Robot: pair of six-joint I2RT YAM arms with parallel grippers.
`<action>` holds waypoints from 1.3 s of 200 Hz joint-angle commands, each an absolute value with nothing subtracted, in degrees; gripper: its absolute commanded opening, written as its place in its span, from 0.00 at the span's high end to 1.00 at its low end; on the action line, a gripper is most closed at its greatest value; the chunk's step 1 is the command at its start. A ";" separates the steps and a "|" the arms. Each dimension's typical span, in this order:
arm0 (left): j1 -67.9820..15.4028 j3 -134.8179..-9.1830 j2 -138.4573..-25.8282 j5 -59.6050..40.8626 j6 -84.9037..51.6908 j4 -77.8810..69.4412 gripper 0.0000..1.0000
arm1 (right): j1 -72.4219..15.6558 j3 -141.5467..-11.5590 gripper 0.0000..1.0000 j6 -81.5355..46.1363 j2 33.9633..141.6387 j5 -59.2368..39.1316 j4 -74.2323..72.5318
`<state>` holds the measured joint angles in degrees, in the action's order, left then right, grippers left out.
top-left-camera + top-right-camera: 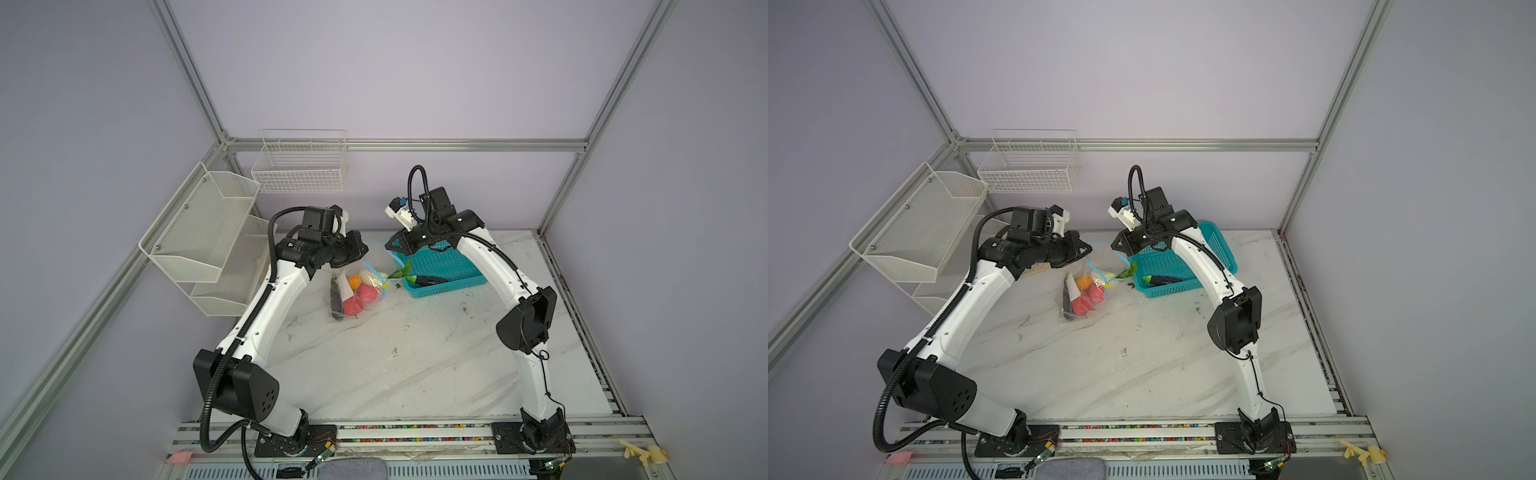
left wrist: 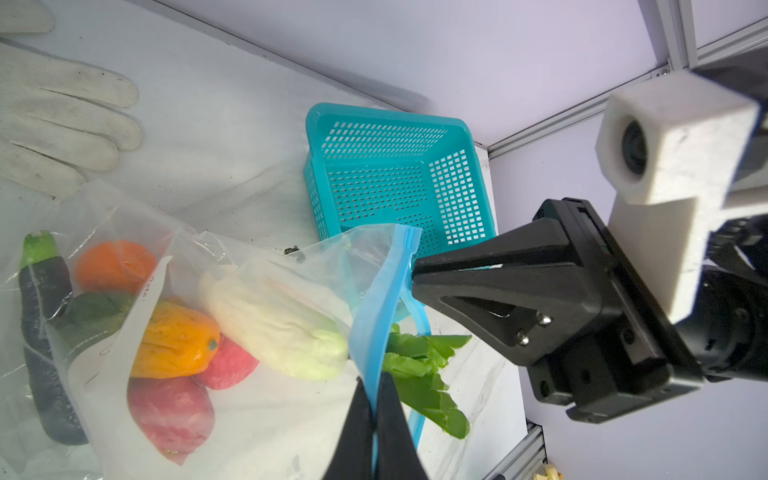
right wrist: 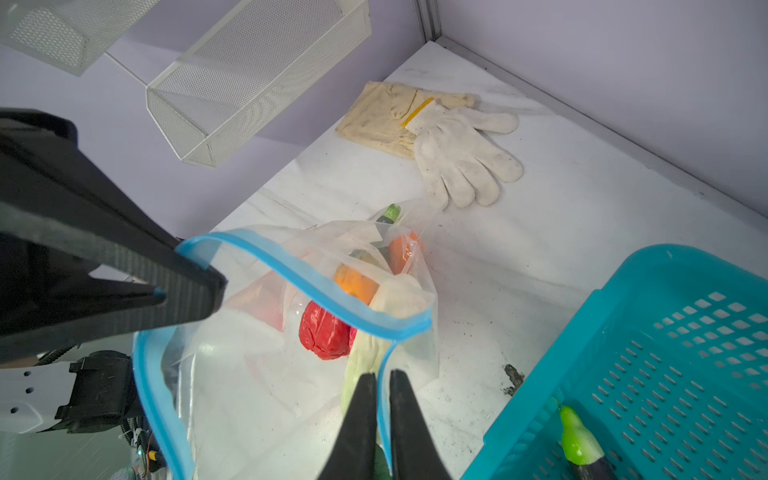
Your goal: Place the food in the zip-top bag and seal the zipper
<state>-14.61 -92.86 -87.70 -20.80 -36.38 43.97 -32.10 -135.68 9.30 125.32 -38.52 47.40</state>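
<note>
- On the counter [image 1: 415,365], beside the basket [image 1: 453,288], the bag [image 1: 353,291] lies open, food [image 2: 174,340] inside.
- Left gripper [image 2: 376,378] and right gripper [image 3: 382,376] both pinch its zipper [image 3: 316,286].
- Greens [image 2: 424,374] poke out; I think they could jam the zip or fall.

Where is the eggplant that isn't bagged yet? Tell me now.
In both top views the loose eggplant lies inside the teal basket, along its near wall, just right of the zip-top bag.

The zip-top bag [image 2: 124,216] is clear plastic with a light blue zipper [image 3: 316,291]. Inside it are an orange piece [image 2: 114,266], a red piece [image 2: 166,411], a white-to-pale-green cabbage [image 2: 274,320] and a dark purple, green-capped eggplant [image 2: 45,332]. The basket [image 2: 386,187] is teal with rows of holes. The tabletop [image 1: 415,365] is white marble with grey veins.
</note>
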 commanded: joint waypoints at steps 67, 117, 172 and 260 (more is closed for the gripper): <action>-12.57 -93.35 -82.24 -20.57 -35.06 43.94 1.00 | -33.09 -137.76 0.89 9.22 127.09 -36.83 49.65; -12.30 -93.34 -82.00 -20.90 -35.05 43.91 1.00 | -34.19 -138.40 0.66 9.58 127.52 -36.65 50.08; -11.62 -93.96 -81.54 -21.10 -35.06 44.18 1.00 | -34.02 -139.22 0.58 11.60 124.45 -33.28 51.28; -10.39 -95.48 -78.57 -20.83 -34.81 44.95 1.00 | -34.56 -138.27 0.53 11.95 121.30 -36.47 51.59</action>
